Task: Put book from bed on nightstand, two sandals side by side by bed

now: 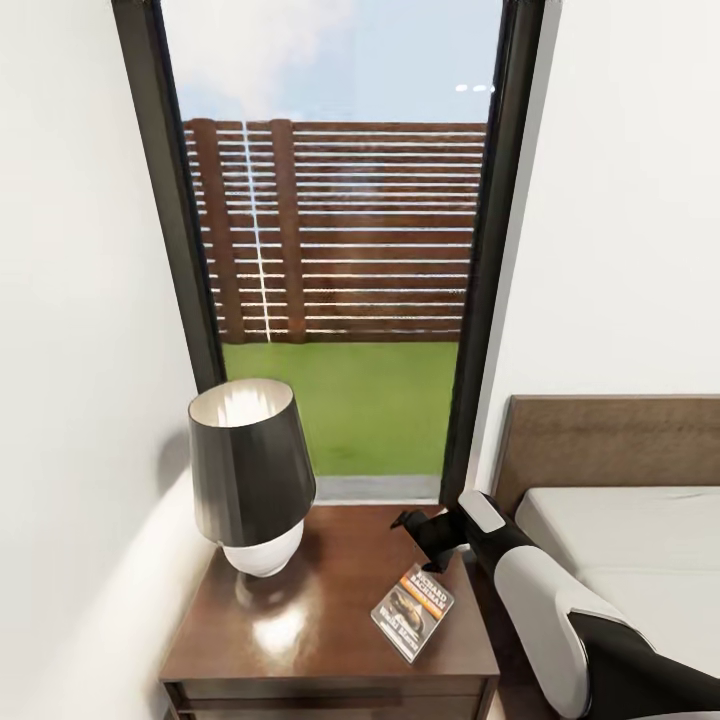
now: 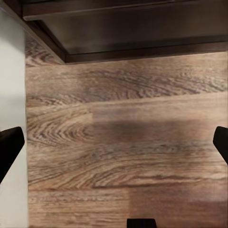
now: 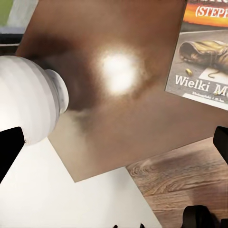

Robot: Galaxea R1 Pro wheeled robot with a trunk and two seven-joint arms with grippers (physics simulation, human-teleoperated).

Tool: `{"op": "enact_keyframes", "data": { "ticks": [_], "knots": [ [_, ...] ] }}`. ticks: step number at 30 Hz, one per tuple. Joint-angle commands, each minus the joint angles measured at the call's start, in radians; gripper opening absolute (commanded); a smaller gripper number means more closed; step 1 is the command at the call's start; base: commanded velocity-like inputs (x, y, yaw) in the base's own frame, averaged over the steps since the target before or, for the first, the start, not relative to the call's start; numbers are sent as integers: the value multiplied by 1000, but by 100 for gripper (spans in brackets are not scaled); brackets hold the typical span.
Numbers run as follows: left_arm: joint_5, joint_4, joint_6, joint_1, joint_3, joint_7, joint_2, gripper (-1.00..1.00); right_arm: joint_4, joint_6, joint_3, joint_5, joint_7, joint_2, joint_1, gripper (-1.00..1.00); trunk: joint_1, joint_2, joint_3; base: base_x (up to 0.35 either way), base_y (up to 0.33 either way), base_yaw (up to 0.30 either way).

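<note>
Dark-brown nightstand (image 1: pixel 330 610) in head view bears the book (image 1: pixel 413 611) flat beside the lamp (image 1: pixel 247 470), right gripper (image 1: pixel 424 527) just above; left wrist: fingertips (image 2: pixel 10 145) spread over bare floor (image 2: pixel 123 142); right wrist: fingertips (image 3: pixel 9 145) apart, empty, so lift straight, sparing lamp.

The right arm (image 1: pixel 545 600) is built of rounded, glossy white shells joined by black segments, with a small pale-grey plate near the wrist. Its gripper (image 1: pixel 415 524) is matte black and angular. Both wrist views show blunt black fingertips (image 2: pixel 9 145).
</note>
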Motion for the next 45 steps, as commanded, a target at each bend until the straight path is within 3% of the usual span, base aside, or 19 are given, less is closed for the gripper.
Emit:
{"op": "enact_keyframes", "data": {
  "ticks": [1, 38, 45],
  "knots": [
    [8, 1, -3, -1, -8, 2, 0, 100, -2, 1, -3, -9, -9, 1, 0, 100, -4, 7, 2, 0, 0, 0],
    [8, 1, -3, -1, -9, 2, 0, 100, -2, -1, 13, -1, -4, 8, 1, 100, -146, 266, 118, 0, 0, 0],
    [8, 1, -3, -1, -9, 3, 0, 100, 0, -2, 35, 1, -4, 8, 3, 100, -173, 315, 140, 0, 0, 0]
  ]
}}
